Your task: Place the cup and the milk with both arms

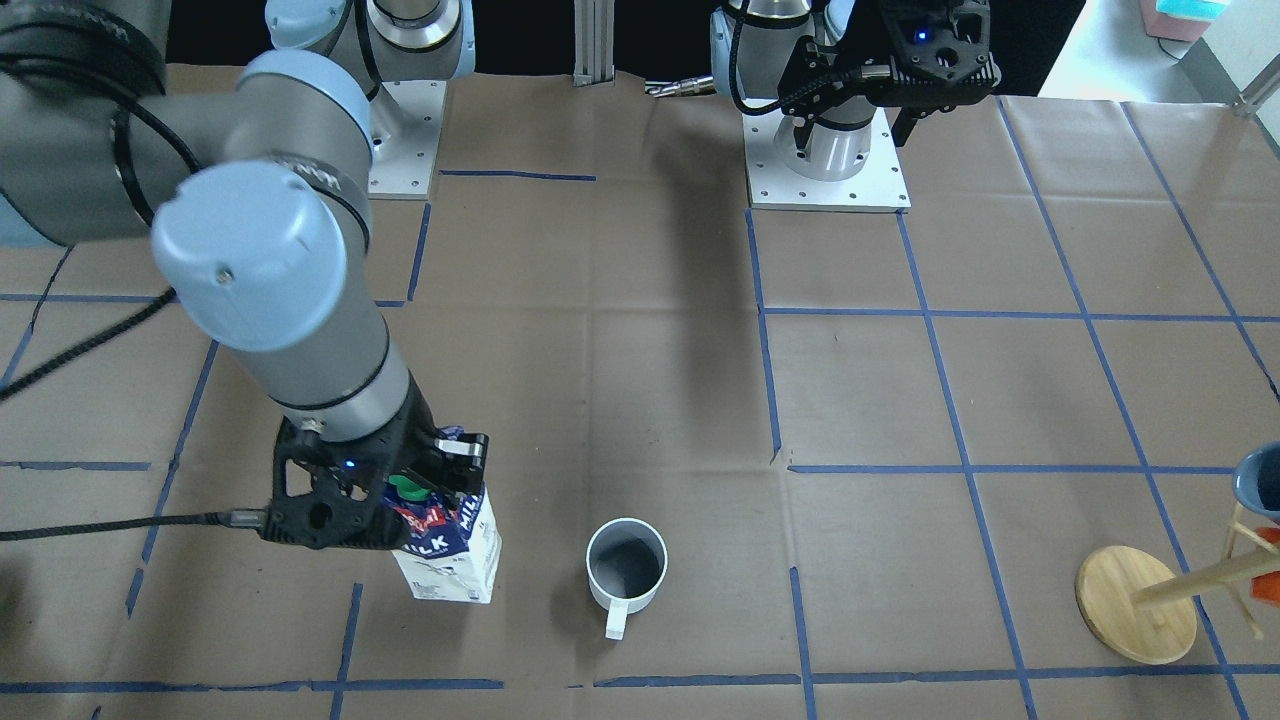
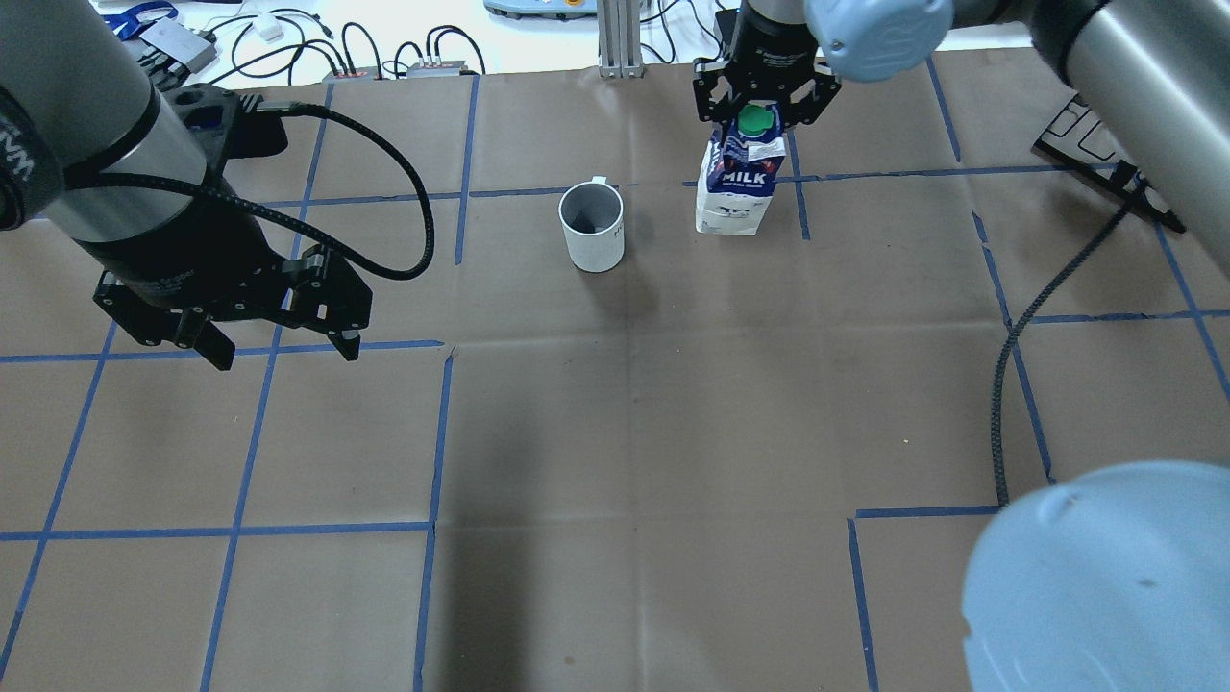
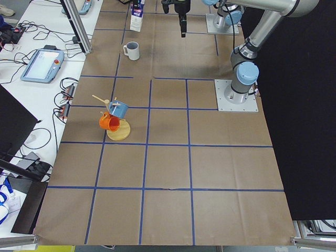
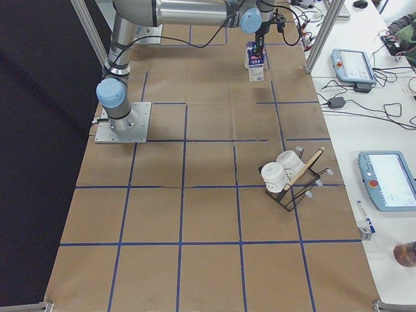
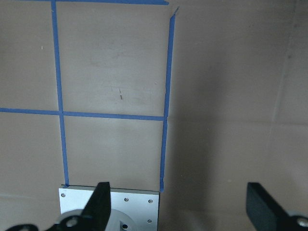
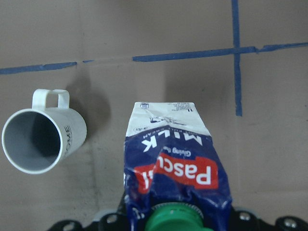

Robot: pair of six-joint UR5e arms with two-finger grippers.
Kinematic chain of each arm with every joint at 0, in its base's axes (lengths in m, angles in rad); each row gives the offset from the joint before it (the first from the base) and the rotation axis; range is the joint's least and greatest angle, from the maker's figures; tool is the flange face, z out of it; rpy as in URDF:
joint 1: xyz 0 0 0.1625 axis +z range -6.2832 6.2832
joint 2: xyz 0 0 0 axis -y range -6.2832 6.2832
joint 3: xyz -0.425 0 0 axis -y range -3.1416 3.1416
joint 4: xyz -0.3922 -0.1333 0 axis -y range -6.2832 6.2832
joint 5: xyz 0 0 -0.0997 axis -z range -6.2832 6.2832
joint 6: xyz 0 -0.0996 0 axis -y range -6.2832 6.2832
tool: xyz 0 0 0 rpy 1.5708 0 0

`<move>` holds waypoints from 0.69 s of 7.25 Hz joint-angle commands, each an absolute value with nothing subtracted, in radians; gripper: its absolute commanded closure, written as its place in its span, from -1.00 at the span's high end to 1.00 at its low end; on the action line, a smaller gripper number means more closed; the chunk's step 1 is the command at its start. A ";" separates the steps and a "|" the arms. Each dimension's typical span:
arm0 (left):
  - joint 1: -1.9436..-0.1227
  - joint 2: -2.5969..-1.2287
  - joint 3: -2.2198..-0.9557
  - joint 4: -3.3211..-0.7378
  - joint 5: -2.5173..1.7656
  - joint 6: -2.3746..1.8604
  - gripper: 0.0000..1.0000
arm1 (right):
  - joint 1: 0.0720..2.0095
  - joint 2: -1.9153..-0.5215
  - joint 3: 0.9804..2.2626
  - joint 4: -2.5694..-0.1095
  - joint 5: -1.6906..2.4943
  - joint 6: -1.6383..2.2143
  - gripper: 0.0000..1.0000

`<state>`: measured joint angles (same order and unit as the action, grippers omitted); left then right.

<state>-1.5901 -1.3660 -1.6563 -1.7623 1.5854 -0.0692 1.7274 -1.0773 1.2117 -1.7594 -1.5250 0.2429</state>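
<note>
The milk [image 1: 450,545] is a blue-and-white carton with a green cap, held above the paper near the operators' edge. It also shows in the overhead view [image 2: 738,183] and the right wrist view [image 6: 173,159]. My right gripper [image 2: 761,108] is shut on its gable top [image 1: 425,492]. The cup [image 1: 626,565] is a white mug with a grey inside, standing upright beside the carton, handle towards the operators [image 2: 591,226] [image 6: 42,139]. My left gripper [image 2: 279,341] hangs open and empty near its base, far from both [image 1: 850,128] [image 5: 180,207].
A wooden mug tree [image 1: 1135,605] with a blue and an orange mug stands at the table's end on my left [image 3: 118,131]. A black rack with white cups [image 4: 286,175] stands at the end on my right. The left arm's base plate [image 1: 828,170] lies below the left gripper.
</note>
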 commanded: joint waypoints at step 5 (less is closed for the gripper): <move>-1.592 -1.356 -1.605 -1.693 1.586 0.012 1.00 | 1.809 -0.931 1.125 -1.830 -1.525 0.399 0.43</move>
<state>-1.5911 -1.3645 -1.6203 -1.6873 1.5874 0.0015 1.8057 -0.9318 1.1395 -1.8355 -1.5240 0.3975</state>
